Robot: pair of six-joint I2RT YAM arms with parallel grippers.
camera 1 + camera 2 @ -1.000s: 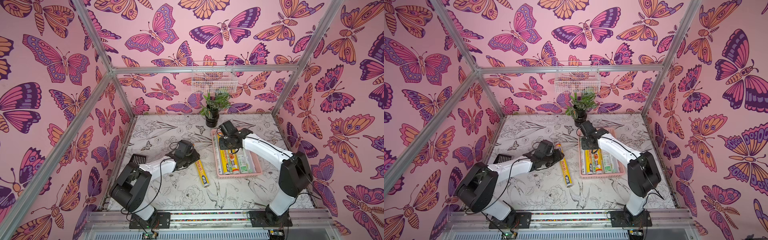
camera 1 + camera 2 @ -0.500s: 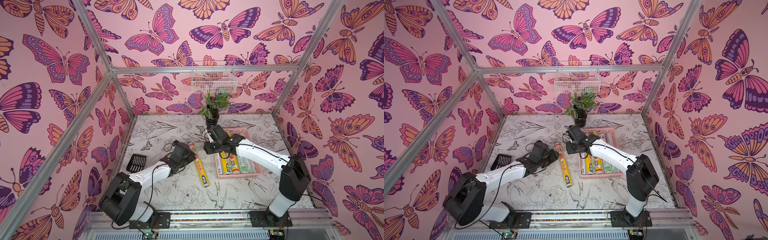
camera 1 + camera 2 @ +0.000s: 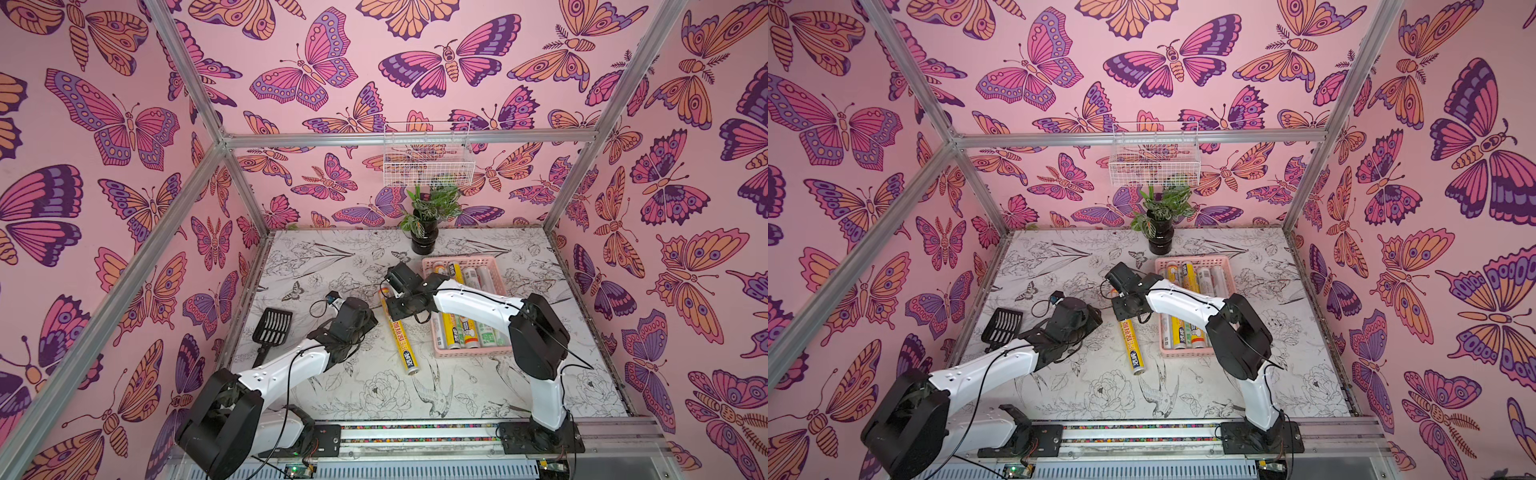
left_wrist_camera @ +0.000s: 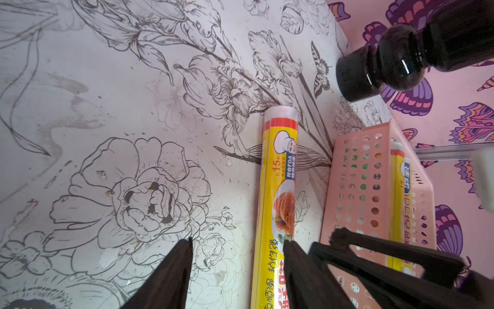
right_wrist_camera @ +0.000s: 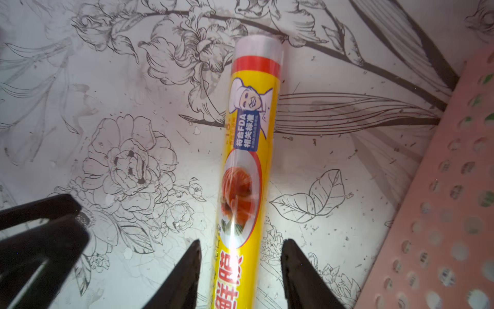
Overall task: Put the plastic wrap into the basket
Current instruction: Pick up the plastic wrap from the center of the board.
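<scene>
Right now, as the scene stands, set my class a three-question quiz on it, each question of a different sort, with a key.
1. True or false: the pink basket is empty.
2. Pick one. The loose yellow roll lies: A) inside the basket; B) flat on the table beside the basket; C) propped upright on the basket's rim.
3. In a few words: going by the right wrist view, how do the right gripper's jaws stand relative to that roll?

Key
1. False: several rolls lie in it.
2. B.
3. Open, one finger on each side of the roll, with a gap on both sides.
</scene>
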